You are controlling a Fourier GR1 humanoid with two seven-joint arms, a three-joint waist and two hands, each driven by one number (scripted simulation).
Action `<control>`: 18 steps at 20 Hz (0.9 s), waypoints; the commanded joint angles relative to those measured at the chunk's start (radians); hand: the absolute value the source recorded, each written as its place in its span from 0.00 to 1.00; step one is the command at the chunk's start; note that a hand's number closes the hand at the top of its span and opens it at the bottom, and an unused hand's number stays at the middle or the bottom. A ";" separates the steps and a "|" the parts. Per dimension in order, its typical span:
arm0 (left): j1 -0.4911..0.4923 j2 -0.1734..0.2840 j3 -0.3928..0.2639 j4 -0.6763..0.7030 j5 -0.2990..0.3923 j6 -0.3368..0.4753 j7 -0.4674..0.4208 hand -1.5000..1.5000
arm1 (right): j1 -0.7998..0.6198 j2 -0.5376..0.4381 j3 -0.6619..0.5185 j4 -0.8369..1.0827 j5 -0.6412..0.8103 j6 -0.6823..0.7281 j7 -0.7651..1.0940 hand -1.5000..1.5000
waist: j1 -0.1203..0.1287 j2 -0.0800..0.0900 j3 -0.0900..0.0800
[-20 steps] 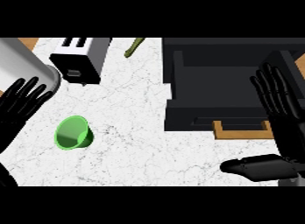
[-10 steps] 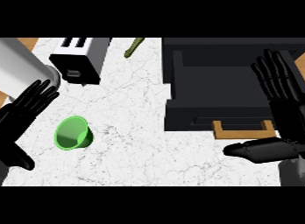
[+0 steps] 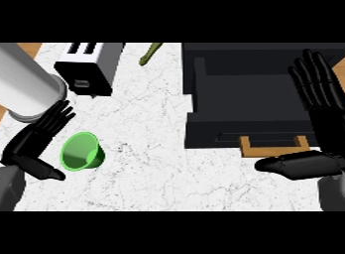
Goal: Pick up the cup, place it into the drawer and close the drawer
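Now, nearest you, your left hand (image 3: 30, 144) sits low at the left of the marble table (image 3: 146, 168), palm turned toward the green cup (image 3: 82, 151). Its fingers (image 3: 55, 119) are straight and slightly spread, angled up and to the right, and the thumb reaches out below the cup's left side; nothing is curled round the cup, and you cannot tell whether the hand touches it. The cup lies tipped on its side on the table, mouth toward the lower left, just beside that palm and well apart from the drawer.

Your right hand (image 3: 329, 134) stands at the right edge, fingers (image 3: 315, 79) straight and fanned upward over the right part of the open black drawer (image 3: 241, 99), thumb stretched out to the left below the drawer's wooden handle (image 3: 274, 145). It holds nothing.

Farther back on the left you have a large white cylinder (image 3: 18, 79), then a toaster (image 3: 87, 67), and a thin green object (image 3: 150, 53) at the far edge.
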 commanded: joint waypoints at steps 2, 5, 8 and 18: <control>-0.035 0.032 -0.026 0.241 -0.126 -0.041 -0.280 0.00 | 0.006 0.003 -0.008 -0.036 -0.035 0.008 0.025 0.00 | -0.012 0.004 -0.002; -0.072 0.023 -0.050 0.309 -0.157 -0.012 -0.322 0.00 | -0.015 -0.010 -0.011 0.008 -0.015 0.013 0.017 0.00 | -0.008 0.003 -0.001; -0.067 -0.002 -0.072 0.363 -0.196 0.063 -0.408 0.00 | 0.004 0.010 0.019 -0.033 0.008 0.002 0.006 0.00 | -0.017 0.006 -0.003; -0.101 -0.042 -0.091 0.474 -0.214 0.112 -0.522 0.00 | -0.075 -0.038 -0.035 0.011 -0.043 0.026 0.055 0.00 | -0.031 0.014 -0.006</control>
